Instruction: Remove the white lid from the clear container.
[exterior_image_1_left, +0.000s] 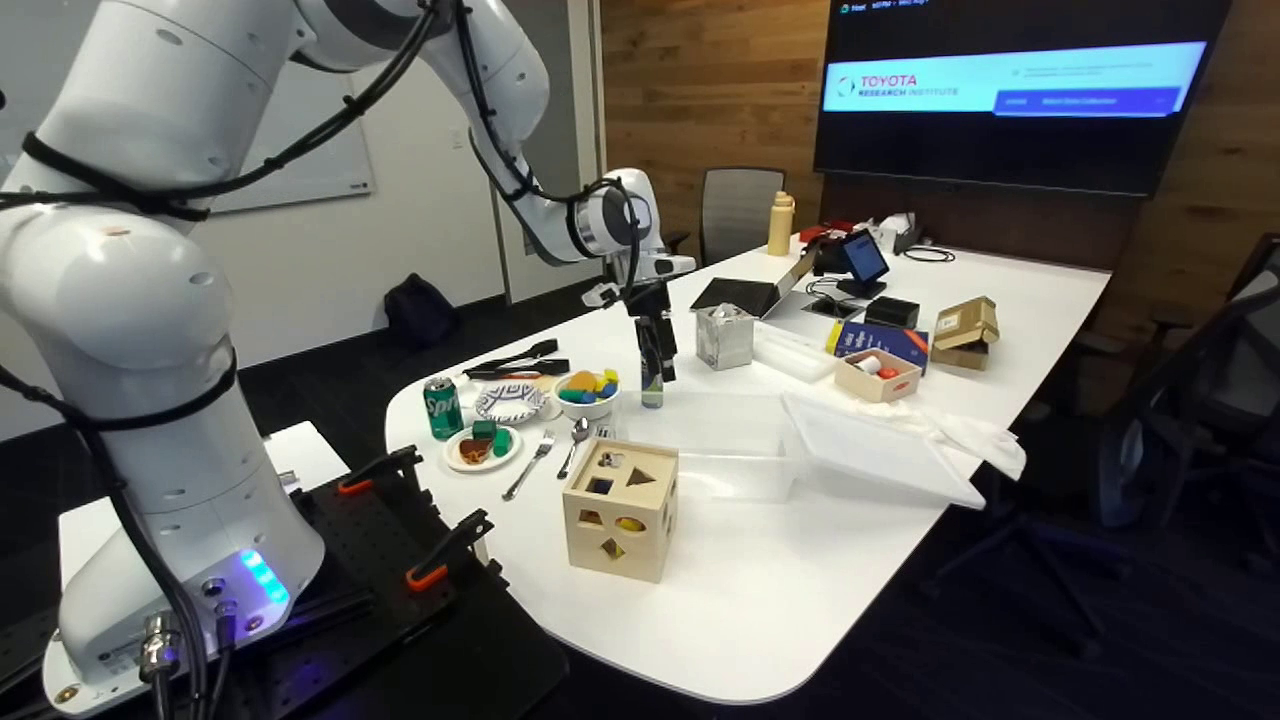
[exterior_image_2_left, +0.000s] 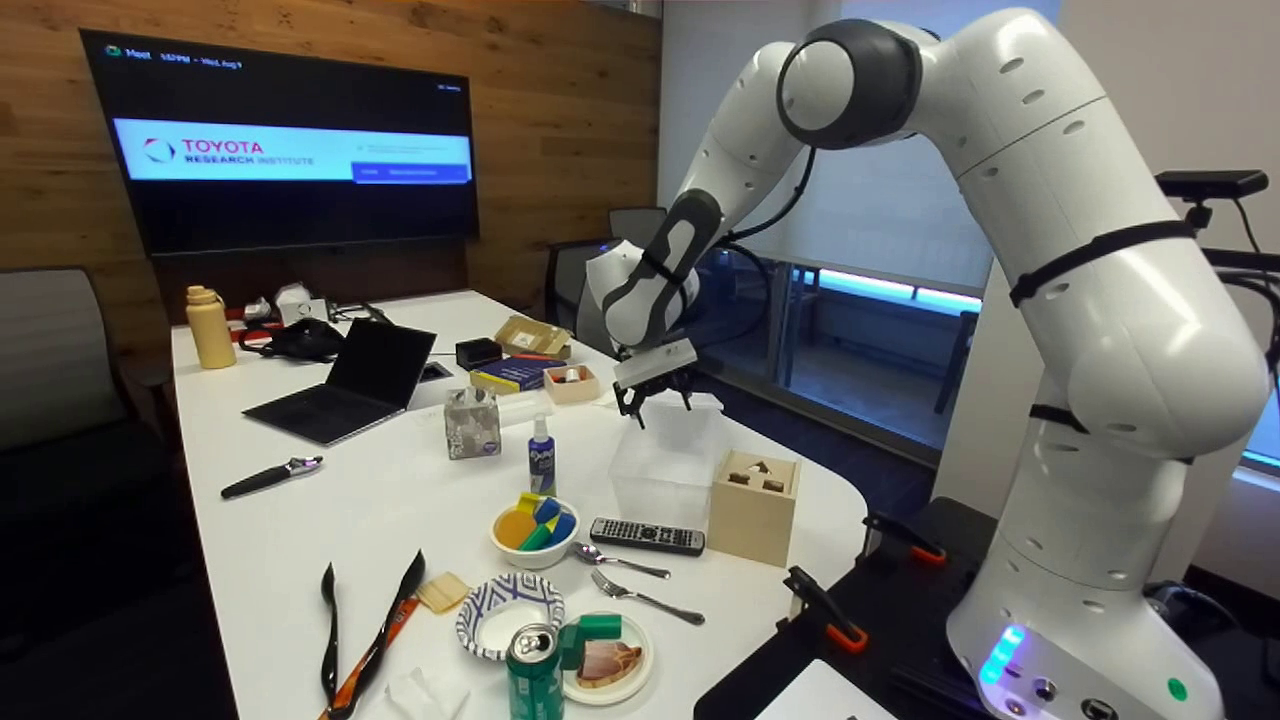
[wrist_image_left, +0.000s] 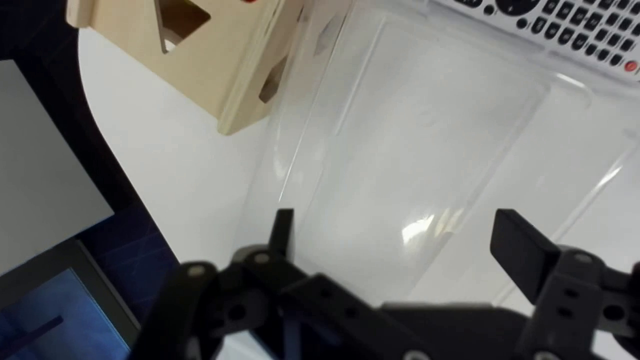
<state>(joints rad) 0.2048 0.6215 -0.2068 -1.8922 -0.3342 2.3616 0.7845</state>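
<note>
The clear container (exterior_image_1_left: 735, 470) stands on the white table, its top uncovered as far as the faint plastic shows. It also shows in an exterior view (exterior_image_2_left: 655, 485) and fills the middle of the wrist view (wrist_image_left: 430, 115). The white lid (exterior_image_1_left: 880, 450) is tilted, one end at the container's side and the other reaching toward the table edge. In an exterior view, the lid (exterior_image_2_left: 700, 402) is partly behind the gripper. My gripper (exterior_image_2_left: 660, 410) is open and empty, above the container. In the wrist view, its fingers (wrist_image_left: 395, 225) are wide apart with nothing between them.
The wooden cube (exterior_image_1_left: 620, 510) stands close beside the container. A remote (exterior_image_2_left: 648, 536) lies along another side. A spray bottle (exterior_image_2_left: 541, 460), a bowl of coloured pieces (exterior_image_2_left: 533, 535) and a tissue box (exterior_image_1_left: 725, 337) stand nearby. The rounded table edge (wrist_image_left: 125, 175) is near.
</note>
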